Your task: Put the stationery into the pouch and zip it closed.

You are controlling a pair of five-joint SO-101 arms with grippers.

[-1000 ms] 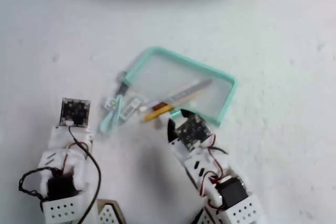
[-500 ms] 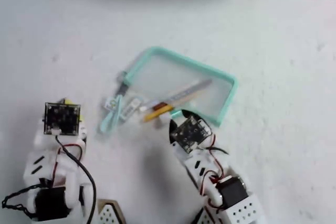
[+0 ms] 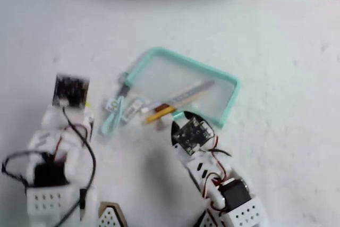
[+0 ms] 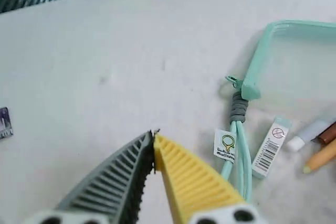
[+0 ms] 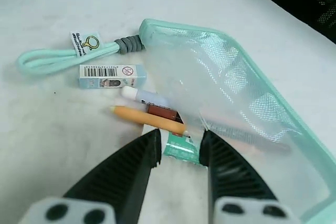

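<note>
Left side: the left arm [image 3: 58, 142] hangs over bare desk [image 3: 276, 41], its grey and yellow jaws together at the tips and holding nothing. It sits beside the pouch's strap, not touching it.

Next along: the teal strap loop [image 3: 110, 119] lies flat on the desk with a paper tag and a small barcoded box against it. A grey collar [image 4: 239, 107] joins it to the near corner of the pouch. We judge the small teal tab [image 4: 231, 81] at that corner to be the zip pull, though it is too small to be sure.

Centre: the stationery sits half in the open mouth. A yellow pencil [image 5: 149, 119], a white-tipped stick [image 5: 142, 95] and a brown piece [image 5: 164, 110] poke out toward the strap. One longer item [image 3: 187, 94] shows through the mesh, further inside.

The pouch [image 5: 247, 98] lies flat with the zip open. Clear mesh, teal rim.

Right: the right arm [image 3: 204, 166] reaches to the pouch's near edge. Its black jaws stand either side of a small green-and-white item, and as far as we can tell they are clamped on it.

Handling notes (our judgement):
- Pouch is light, limp, and likely to skid on the desk. Hold it by the stiffer rim, never the mesh
- Pencil is light, rigid and round, so it may roll. Pinch across the exposed barrel and push lengthwise
- Zip pull is tiny, so the rim must be anchored before pulling
</note>
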